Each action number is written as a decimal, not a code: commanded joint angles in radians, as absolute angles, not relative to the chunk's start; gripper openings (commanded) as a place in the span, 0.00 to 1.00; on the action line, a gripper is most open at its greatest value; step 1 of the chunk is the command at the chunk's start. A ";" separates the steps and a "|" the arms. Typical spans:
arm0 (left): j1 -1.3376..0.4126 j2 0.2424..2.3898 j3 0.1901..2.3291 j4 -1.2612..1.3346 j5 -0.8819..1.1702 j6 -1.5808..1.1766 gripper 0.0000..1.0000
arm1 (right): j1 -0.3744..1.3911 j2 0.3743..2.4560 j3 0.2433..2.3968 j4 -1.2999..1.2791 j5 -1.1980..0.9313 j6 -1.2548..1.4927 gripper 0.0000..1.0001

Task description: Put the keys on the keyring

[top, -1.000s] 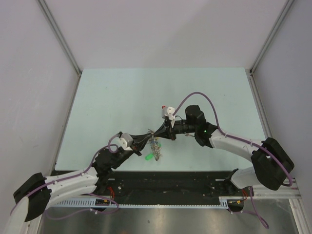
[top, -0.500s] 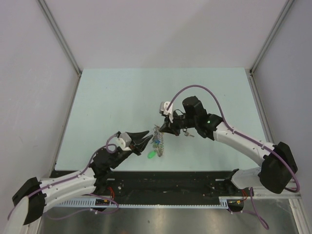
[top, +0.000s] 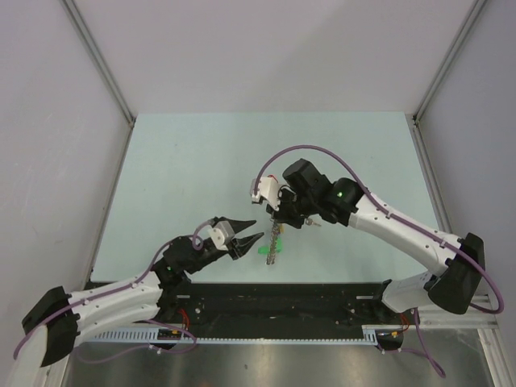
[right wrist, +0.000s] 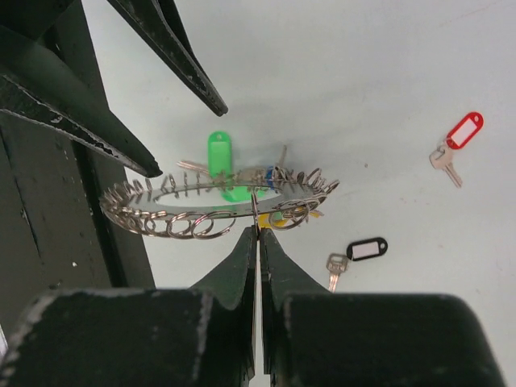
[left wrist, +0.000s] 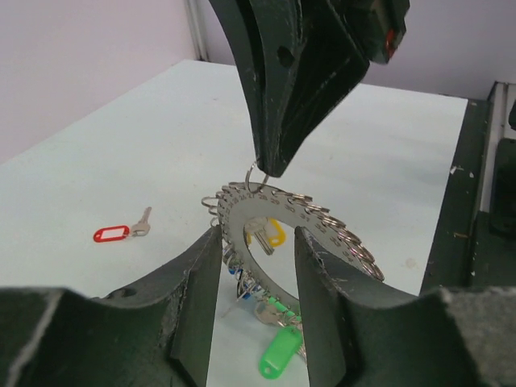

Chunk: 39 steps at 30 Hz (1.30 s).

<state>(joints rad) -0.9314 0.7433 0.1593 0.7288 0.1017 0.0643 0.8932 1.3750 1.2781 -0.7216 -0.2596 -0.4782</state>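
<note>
Pale table [top: 201,161] bearing red-tagged key [right wrist: 463,131], black-tagged key [right wrist: 364,249]

- The keyring [right wrist: 193,196], a grey hoop fringed with small split loops, hangs tilted from my right gripper [right wrist: 256,232], which pinches its wire. A green tag [right wrist: 219,153] dangles from it.
- The red-tagged key [right wrist: 455,143] and black-tagged key [right wrist: 360,254] lie loose on the table [right wrist: 363,81], apart.

We count one left gripper [top: 255,228], one right gripper [right wrist: 257,232], one keyring [right wrist: 161,211], two loose keys, red-tagged key [right wrist: 459,139] and black-tagged key [right wrist: 361,251], four tags hung on the ring, two green tags [right wrist: 219,153], yellow tag [left wrist: 274,235], blue tag [left wrist: 234,274]
</note>
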 commanded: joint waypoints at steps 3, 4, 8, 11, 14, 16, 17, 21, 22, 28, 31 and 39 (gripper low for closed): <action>-0.922 0.775 0.212 0.741 0.219 0.095 0.46 | 0.942 1.388 1.381 -0.836 -0.207 -0.549 0.00; -0.922 0.776 0.212 0.752 0.227 0.092 0.47 | 0.951 1.391 1.382 -0.835 -0.215 -0.555 0.00; -0.919 0.790 0.207 0.765 0.247 0.089 0.47 | 0.976 1.388 1.394 -0.830 -0.238 -0.584 0.00; -0.911 0.799 0.206 0.791 0.275 0.080 0.47 | 0.994 1.385 1.404 -0.824 -0.247 -0.603 0.00; -0.907 0.811 0.209 0.805 0.296 0.069 0.47 | 1.005 1.393 1.413 -0.825 -0.255 -0.614 0.00; -0.905 0.818 0.209 0.813 0.299 0.063 0.47 | 1.009 1.405 1.420 -0.836 -0.258 -0.618 0.00; -0.904 0.819 0.207 0.818 0.299 0.058 0.47 | 1.014 1.408 1.427 -0.844 -0.256 -0.623 0.00; -0.904 0.836 0.212 0.845 0.321 0.044 0.42 | 1.029 1.419 1.431 -0.850 -0.238 -0.629 0.00; -0.904 0.841 0.212 0.850 0.330 0.038 0.41 | 1.031 1.417 1.431 -0.851 -0.236 -0.630 0.00; -0.902 0.851 0.216 0.859 0.350 0.029 0.37 | 1.034 1.417 1.431 -0.856 -0.242 -0.632 0.00; -0.902 0.854 0.218 0.850 0.354 0.032 0.34 | 1.038 1.414 1.431 -0.859 -0.241 -0.635 0.00; -0.887 0.759 0.201 0.766 0.333 0.060 0.34 | 1.037 1.413 1.430 -0.867 -0.226 -0.634 0.00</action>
<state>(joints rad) -0.9031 0.8211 0.1745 0.7822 0.3279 0.0441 1.0309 1.4235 1.3769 -0.8711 -0.2401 -0.6235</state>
